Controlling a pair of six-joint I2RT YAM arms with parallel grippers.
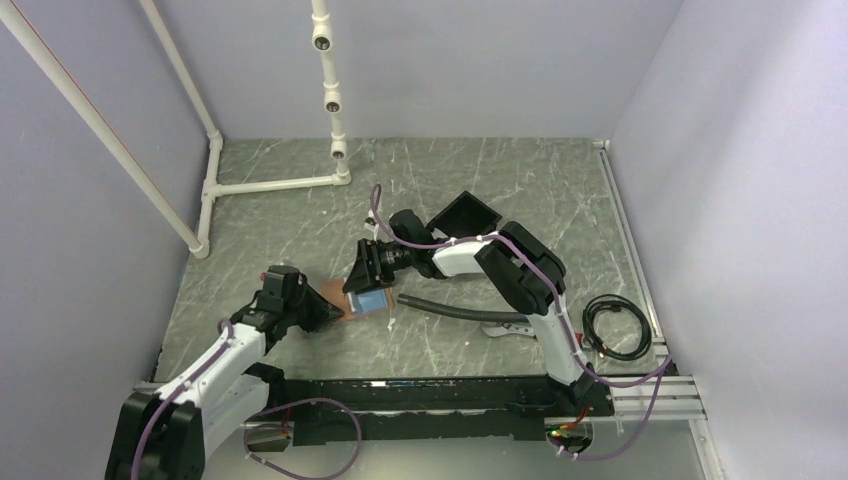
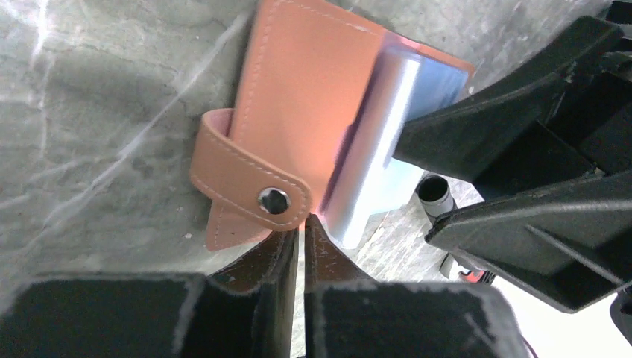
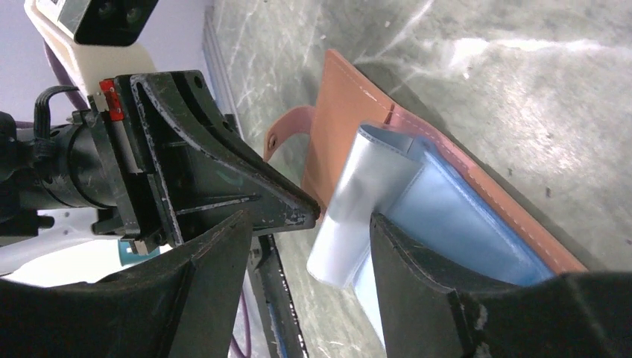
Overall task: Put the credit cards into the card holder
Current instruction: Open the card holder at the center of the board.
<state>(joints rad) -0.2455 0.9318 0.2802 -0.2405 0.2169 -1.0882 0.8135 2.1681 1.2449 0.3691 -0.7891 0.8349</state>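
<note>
The tan leather card holder [image 2: 313,97] lies open on the table, its snap strap [image 2: 253,195] toward my left gripper [image 2: 302,222]. That gripper's jaws stand almost together with only a thin slit, their tips pinching the holder's edge beside the snap. A pale clear sleeve [image 3: 361,194] curls up from the holder, and a light blue credit card [image 3: 462,224] lies flat in the sleeves beneath it. My right gripper [image 3: 309,224] is open, the curled sleeve between its fingers and one finger [image 3: 417,276] resting over the blue card. In the top view the holder [image 1: 335,292] sits between both grippers.
A black box [image 1: 465,215] stands behind the right arm. A black hose [image 1: 450,308] lies just right of the holder, and a coiled black cable [image 1: 615,325] lies at the right. A white pipe frame [image 1: 270,185] occupies the far left corner.
</note>
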